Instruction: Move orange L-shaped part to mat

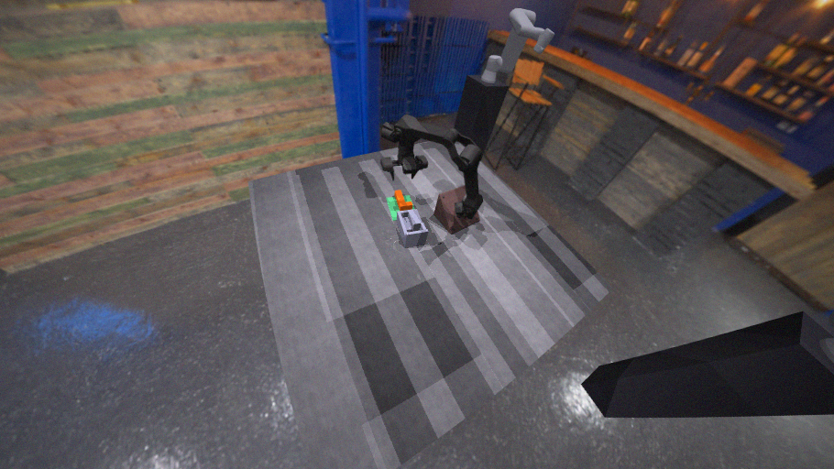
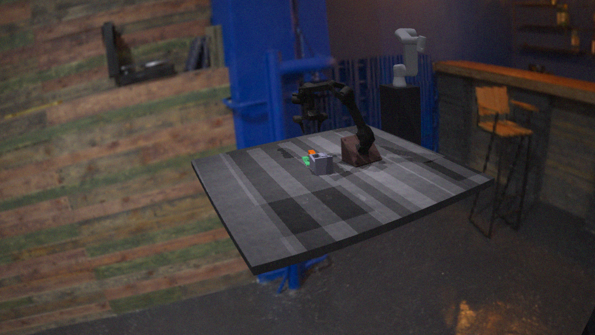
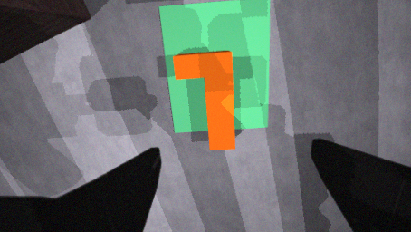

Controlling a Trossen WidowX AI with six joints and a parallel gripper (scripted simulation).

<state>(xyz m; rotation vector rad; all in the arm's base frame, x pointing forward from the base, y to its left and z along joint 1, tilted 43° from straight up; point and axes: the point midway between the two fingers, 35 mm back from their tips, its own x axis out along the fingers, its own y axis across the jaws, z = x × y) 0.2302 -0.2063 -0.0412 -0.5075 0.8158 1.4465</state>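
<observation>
The orange L-shaped part [image 1: 402,203] [image 2: 311,152] [image 3: 219,113] lies on the green mat [image 1: 391,206] [image 2: 305,161] [image 3: 255,36] and looks flat. In the wrist view its short foot is over the mat and the end of its long arm sticks out past the mat's near edge. The grey tray [image 1: 414,237] [image 2: 322,167] stands beside the mat, its pocket empty. My gripper [image 1: 402,175] [image 2: 310,131] [image 3: 235,151] is wide open and empty, raised above the part and clear of it. Which face of the part is its top I cannot tell.
A brown wedge-shaped block [image 1: 445,211] [image 2: 350,153] [image 3: 36,20] stands at the arm's base, to the right of the tray in the top and exterior views. The striped table [image 1: 302,256] [image 2: 233,187] carries shadows of the arm.
</observation>
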